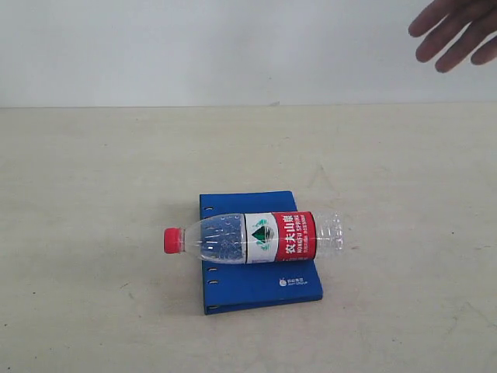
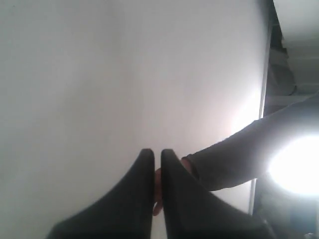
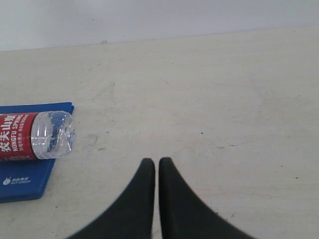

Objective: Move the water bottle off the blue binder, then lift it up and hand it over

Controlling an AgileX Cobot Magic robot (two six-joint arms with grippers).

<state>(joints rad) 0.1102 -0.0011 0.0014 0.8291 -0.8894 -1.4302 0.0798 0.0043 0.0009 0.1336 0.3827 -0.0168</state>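
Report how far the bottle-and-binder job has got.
Done: nothing. The water bottle lies on its side across the blue binder. In hand: nothing; the right fingers are shut and empty, apart from the bottle, and the left fingers are shut too. Left: move the bottle off, lift it, pass it over; a person's hand shows at far right.

Beige scuffed table (image 1: pixel 93 194); white wall (image 1: pixel 194 47) behind; bright light (image 2: pixel 296 172).

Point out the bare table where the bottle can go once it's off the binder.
The bottle lies across the binder: crowded there. Bare table spreads left of the cap, right of the base, and behind the binder toward the wall. The strip in front is narrower. A hand hangs over the far right.
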